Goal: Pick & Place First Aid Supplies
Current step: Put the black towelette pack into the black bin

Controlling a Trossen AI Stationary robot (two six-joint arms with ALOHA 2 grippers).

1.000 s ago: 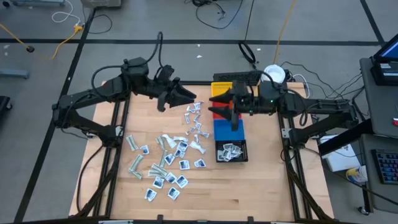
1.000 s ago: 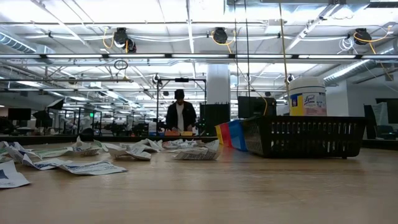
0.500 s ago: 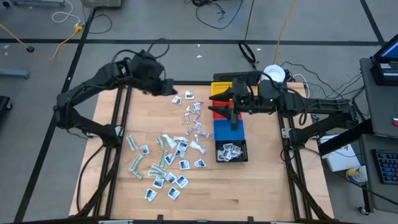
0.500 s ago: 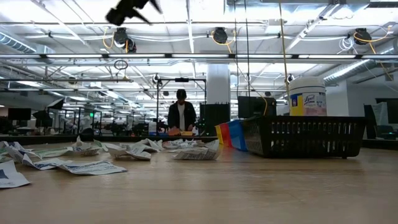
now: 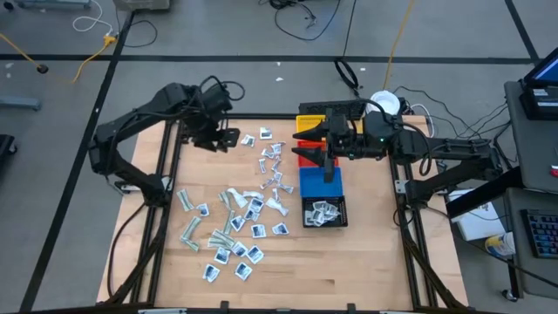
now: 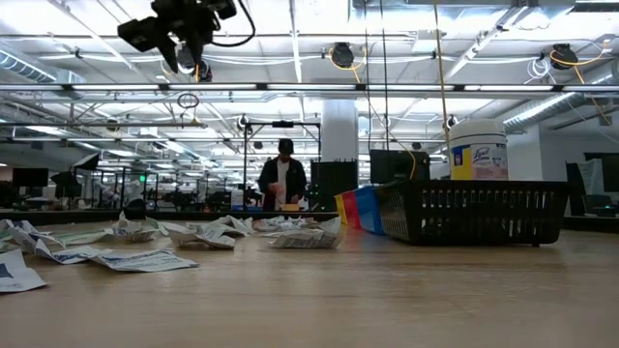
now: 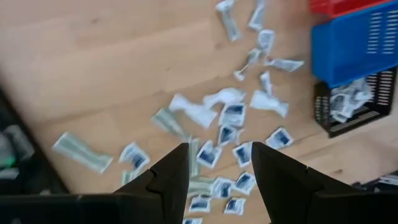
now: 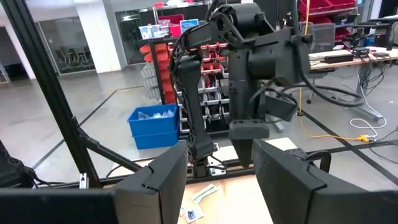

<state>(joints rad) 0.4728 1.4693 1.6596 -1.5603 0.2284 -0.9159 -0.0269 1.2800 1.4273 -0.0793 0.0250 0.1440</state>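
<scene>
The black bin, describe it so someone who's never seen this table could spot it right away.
Find the row of bins on the table's right side, below the right arm. The black bin ends that row, nearest the front edge, beside the blue bin. It alone is a dark mesh basket with packets inside.

First aid supplies (image 5: 234,222): many small flat packets loose on the wood table. White squares w/ blue marks, pale green long wrappers, white/silver sachets, most lying flat, some crumpled or overlapping. Main heap sits below the raised left gripper (image 5: 220,138), toward table front and centre. A thinner trail of sachets (image 5: 273,166) runs between left gripper and right gripper (image 5: 310,139). A few more packets (image 5: 321,212) lie in the black bin, just in front of right gripper.
</scene>
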